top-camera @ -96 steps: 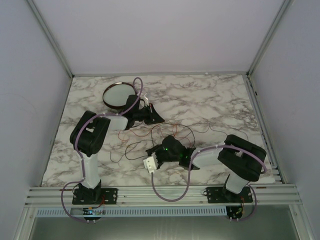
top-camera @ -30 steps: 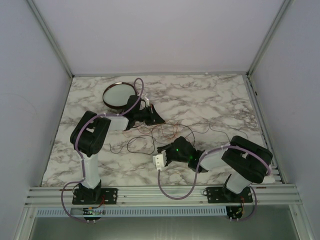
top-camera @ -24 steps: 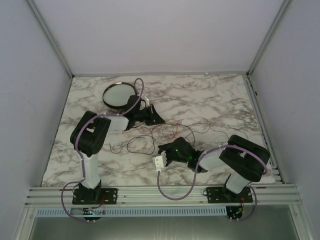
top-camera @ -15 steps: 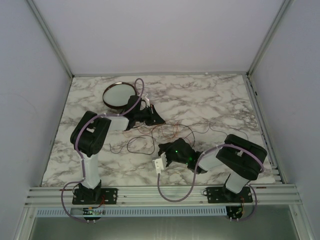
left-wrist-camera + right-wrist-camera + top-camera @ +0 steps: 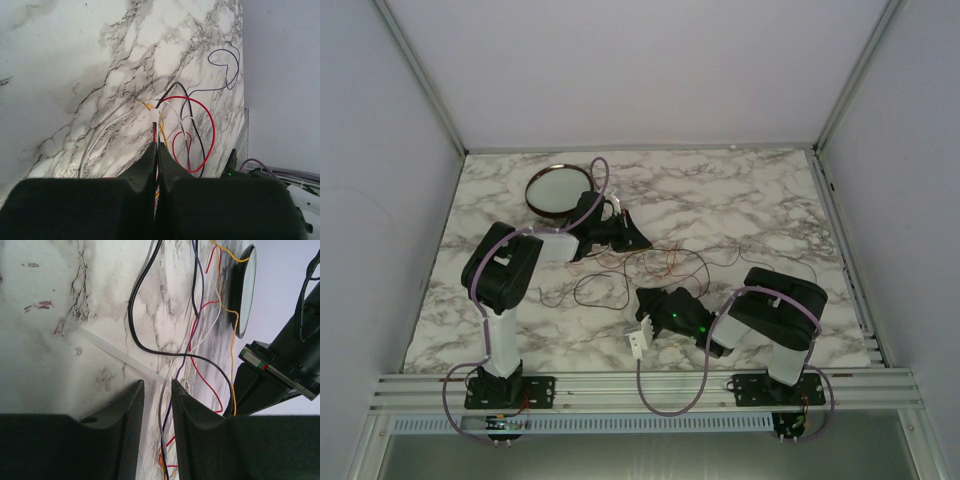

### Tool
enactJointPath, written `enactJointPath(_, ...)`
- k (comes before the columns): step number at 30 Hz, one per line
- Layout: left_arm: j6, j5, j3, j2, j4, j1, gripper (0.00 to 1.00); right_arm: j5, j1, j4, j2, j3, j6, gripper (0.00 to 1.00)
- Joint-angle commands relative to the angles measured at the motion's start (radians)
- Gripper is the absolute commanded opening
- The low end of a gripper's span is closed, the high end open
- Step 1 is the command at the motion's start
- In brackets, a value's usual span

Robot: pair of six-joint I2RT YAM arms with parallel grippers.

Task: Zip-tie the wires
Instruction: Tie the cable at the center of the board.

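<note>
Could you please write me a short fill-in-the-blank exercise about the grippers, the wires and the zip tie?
1. The left gripper has its jaws ___ on the wires.
2. The right gripper has its jaws ___, with a gap between them.
3. The clear zip tie lies flat on the ___-patterned tabletop.
4. The round dish sits near the table's far ___ corner.
Missing words: shut; open; marble; left.

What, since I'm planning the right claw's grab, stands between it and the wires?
Nothing visible does: the wires run straight into the right claw's open gap. The zip tie lies ahead, to one side.
</note>
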Motion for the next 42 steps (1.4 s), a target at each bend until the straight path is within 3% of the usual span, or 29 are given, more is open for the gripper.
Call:
enactJointPath(1,-0.011,0.008,0.016,-0.034,-0.003,-0.007,0.00,0.008,0.020,0.073,0.040,-0.002,-0.028,0.28)
enactJointPath(20,-0.023,0.006,0.009,-0.031,0.016,-0.013,0.00,0.008,0.044,0.020,0.105,0.065,-0.097,0.21)
enactJointPath(27,-0.024,0.005,0.010,-0.029,0.019,-0.015,0.00,0.004,0.044,-0.018,0.103,0.078,-0.088,0.07)
enactJointPath(29,-0.025,0.005,0.011,-0.030,0.019,-0.015,0.00,0.003,0.042,-0.021,0.094,0.075,-0.070,0.00)
enactJointPath(42,-0.017,-0.004,0.002,-0.044,0.022,-0.015,0.00,-0.115,0.004,0.028,-0.025,0.035,0.221,0.00)
